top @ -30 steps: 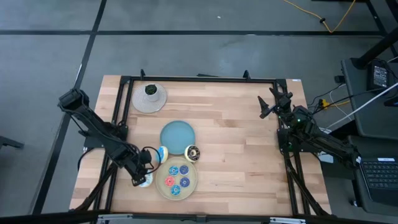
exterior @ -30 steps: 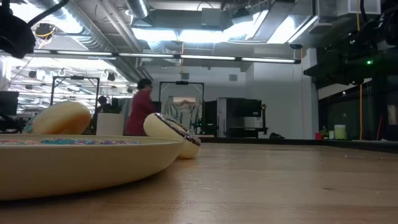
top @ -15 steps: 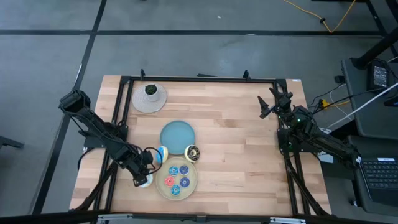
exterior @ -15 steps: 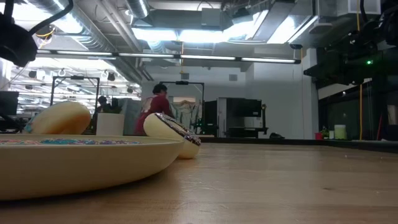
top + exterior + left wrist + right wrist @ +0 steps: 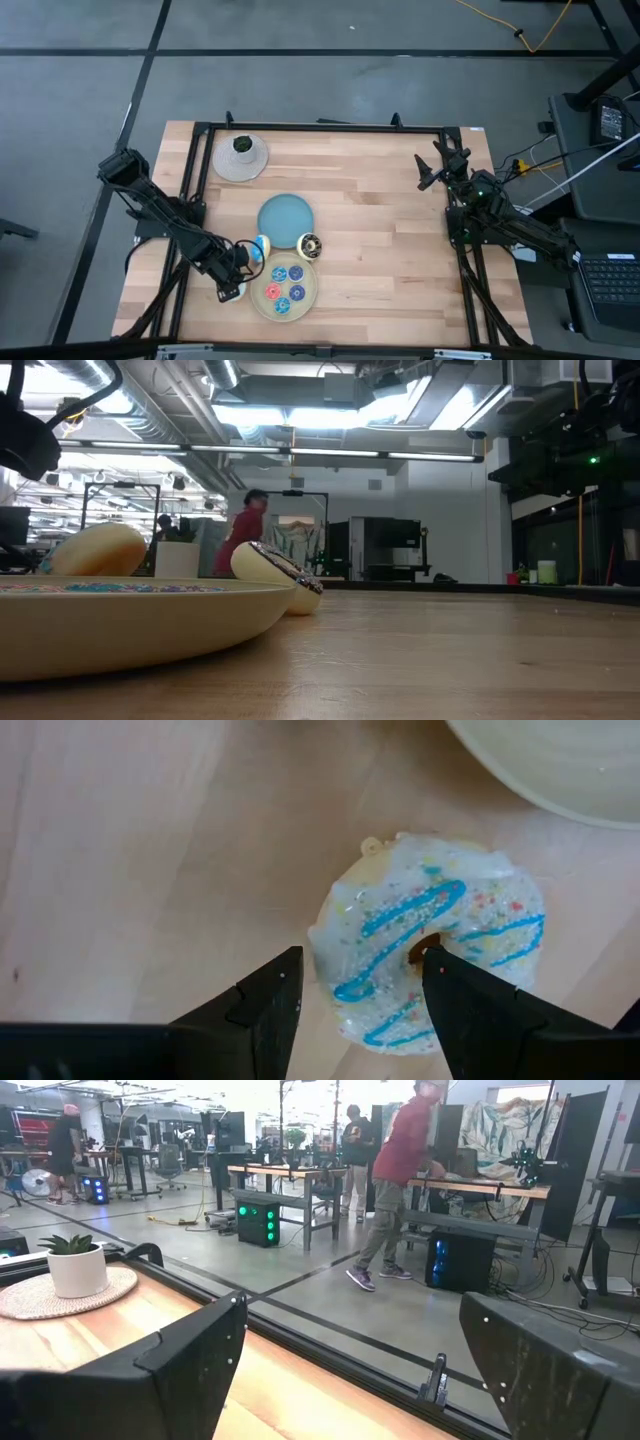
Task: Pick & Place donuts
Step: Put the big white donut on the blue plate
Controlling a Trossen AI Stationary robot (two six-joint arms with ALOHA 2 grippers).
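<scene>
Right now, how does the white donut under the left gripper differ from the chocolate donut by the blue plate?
The white donut has blue drizzle and sprinkles; the chocolate donut is dark brown. The white one lies flat between the open fingers of the left gripper; the chocolate one leans tilted, touching the beige plate. Both are off the plates.

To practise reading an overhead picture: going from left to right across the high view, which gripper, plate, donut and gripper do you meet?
left gripper → blue plate → chocolate donut → right gripper, waiting at the table's far right.

Left hand (image 5: 362,995) low over the table, fingers spread, right hand (image 5: 345,1370) raised, fingers apart
</scene>
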